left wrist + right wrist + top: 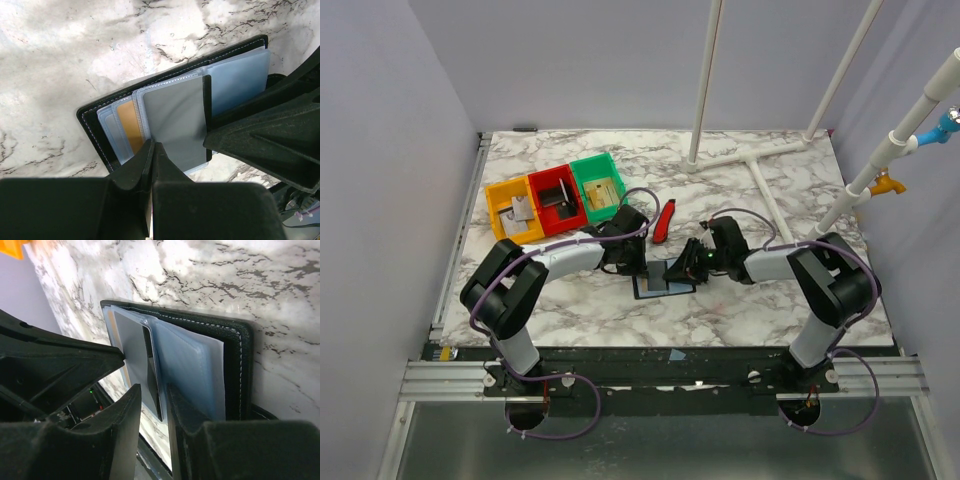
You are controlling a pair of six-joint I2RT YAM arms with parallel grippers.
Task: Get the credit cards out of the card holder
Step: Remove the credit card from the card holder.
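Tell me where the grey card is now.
The grey card lies in the open card holder at the middle of the table in the top view, between left gripper and right gripper, beside the tan-gold card.

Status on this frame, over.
Left end effector closed at edge of grey card. Right end effector closing on middle flap of wallet. Gold card in pocket. Nothing blocking.

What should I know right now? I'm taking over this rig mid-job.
Left gripper: shut, tips at the edge of the grey card; whether it pinches the card is unclear.
Right gripper: closing on the middle flap of the holder.
Holder lies open on the table, between the arms. Grey card and gold card sit in its pockets.
Done: holder opened.
Left: pull out both cards.
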